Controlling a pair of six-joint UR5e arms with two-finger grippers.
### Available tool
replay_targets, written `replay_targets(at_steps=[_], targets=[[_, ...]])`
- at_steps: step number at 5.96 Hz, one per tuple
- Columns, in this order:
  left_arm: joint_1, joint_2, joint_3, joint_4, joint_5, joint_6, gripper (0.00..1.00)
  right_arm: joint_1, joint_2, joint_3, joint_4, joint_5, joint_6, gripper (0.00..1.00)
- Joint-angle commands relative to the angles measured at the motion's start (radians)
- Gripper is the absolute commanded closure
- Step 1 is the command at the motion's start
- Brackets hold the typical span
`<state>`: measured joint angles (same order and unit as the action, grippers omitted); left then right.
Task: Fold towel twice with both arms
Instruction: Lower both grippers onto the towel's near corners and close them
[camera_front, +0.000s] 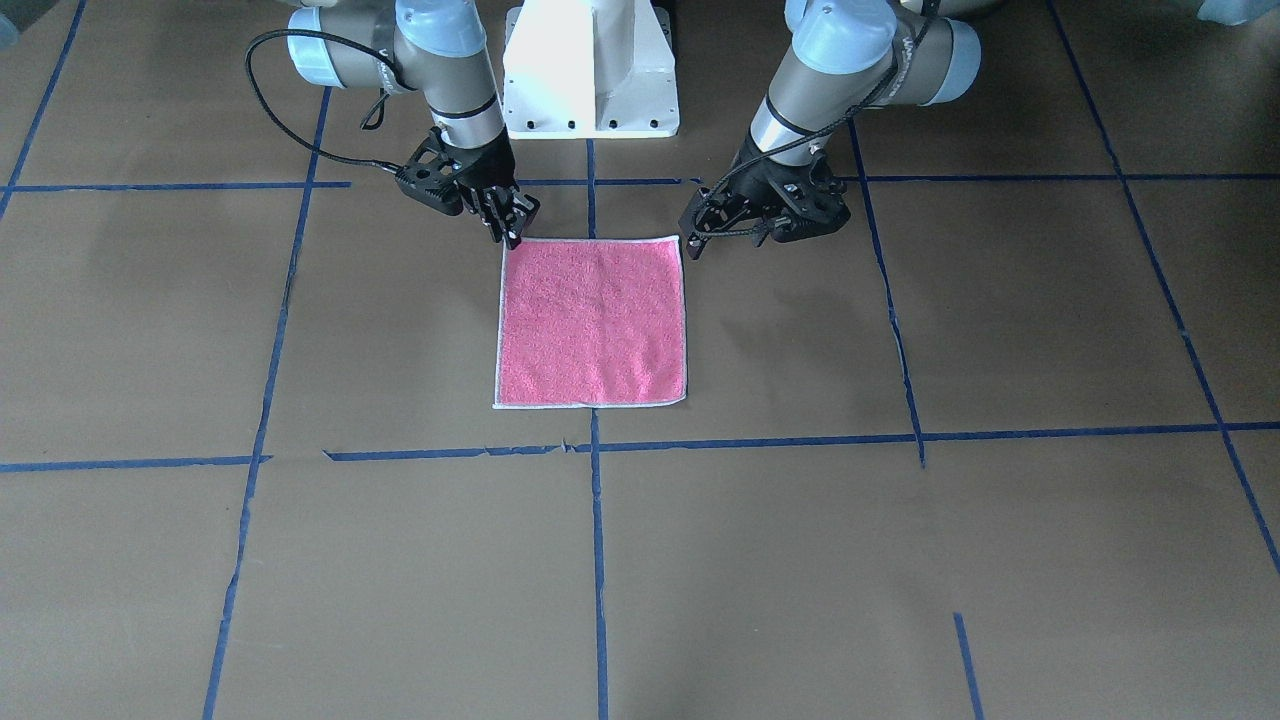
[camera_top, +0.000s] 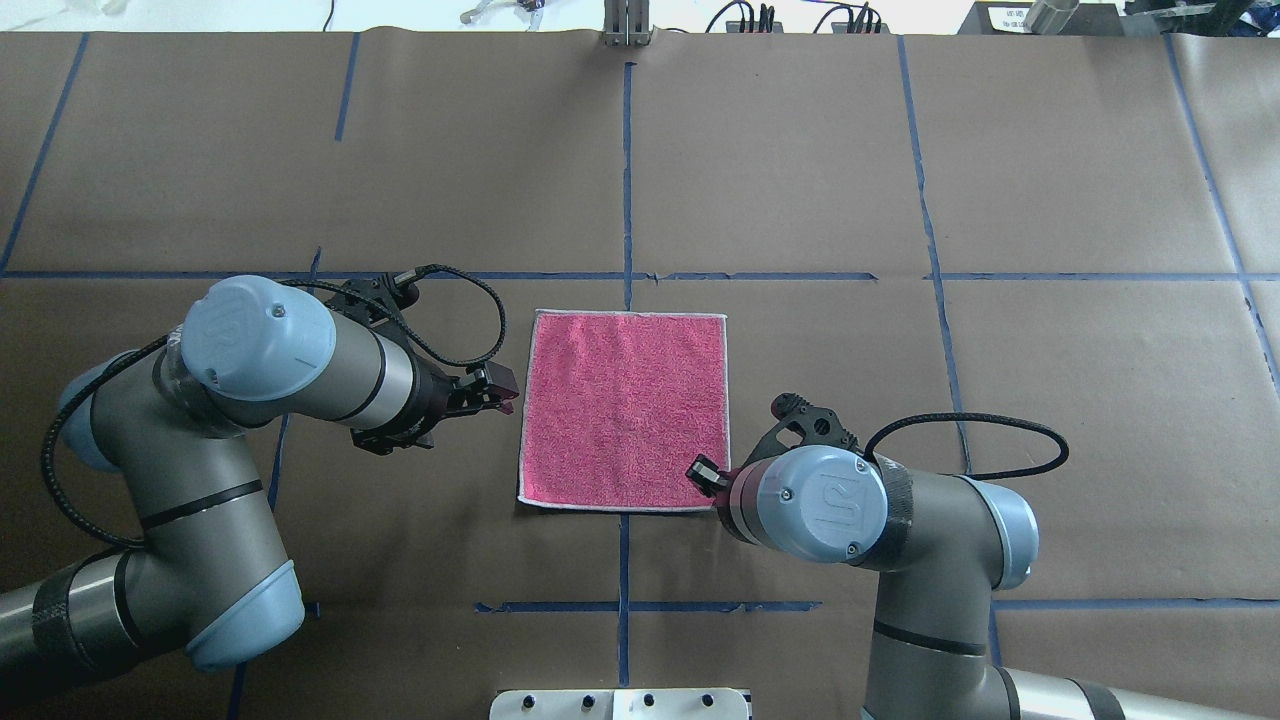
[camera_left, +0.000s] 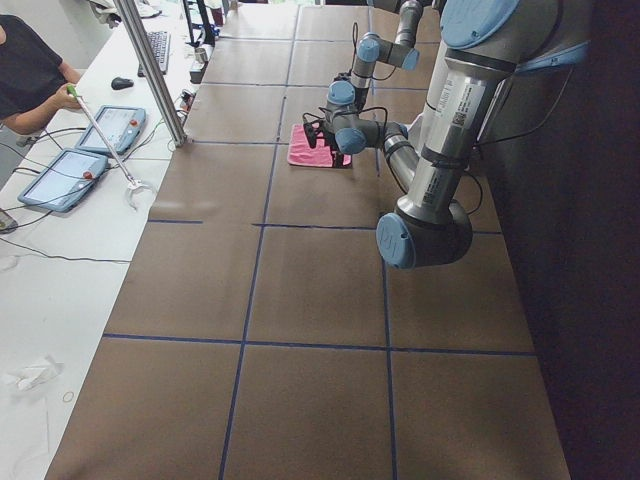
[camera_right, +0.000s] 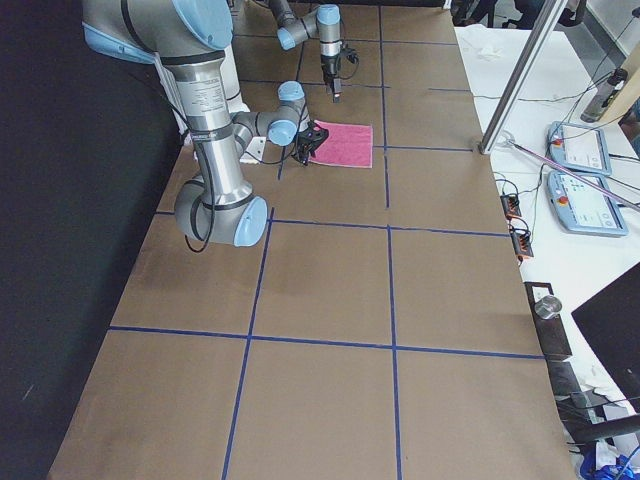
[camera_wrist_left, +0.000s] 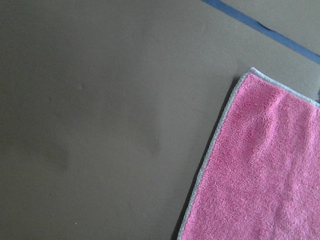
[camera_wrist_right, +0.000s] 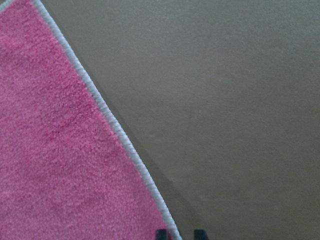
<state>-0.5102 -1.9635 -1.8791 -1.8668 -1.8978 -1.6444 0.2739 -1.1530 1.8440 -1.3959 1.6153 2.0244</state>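
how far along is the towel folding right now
Done: nothing yet. The towel lies flat and unfolded, pink face up. In hand: the right gripper is open at the towel's robot-side corner, and the left gripper is by the opposite side, just off the cloth. Neither visibly holds it. Left: grasping the cloth, then both folds.

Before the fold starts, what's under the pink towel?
The towel lies flat, pink face up, on the brown paper table cover, over a blue tape line that shows at both edges. Its underside and anything beneath are hidden.
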Motion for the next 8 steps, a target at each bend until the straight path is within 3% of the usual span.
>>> replay_targets(at_steps=[1,5,6,8], targets=[[0.001,0.0,0.0,0.0,0.0,0.0,0.0,0.014,0.01,0.004,0.002,0.0,-0.001,0.99],[0.161,-0.005,-0.034,0.079,0.114,-0.227,0.0,0.021,0.007,0.015,0.0,0.003,-0.001,0.99],[0.217,-0.008,-0.014,0.08,0.147,-0.244,0.09,0.021,0.004,0.015,0.0,0.003,-0.001,0.99],[0.219,-0.056,0.029,0.08,0.17,-0.241,0.12,0.019,0.001,0.017,0.0,0.003,-0.001,0.99]])
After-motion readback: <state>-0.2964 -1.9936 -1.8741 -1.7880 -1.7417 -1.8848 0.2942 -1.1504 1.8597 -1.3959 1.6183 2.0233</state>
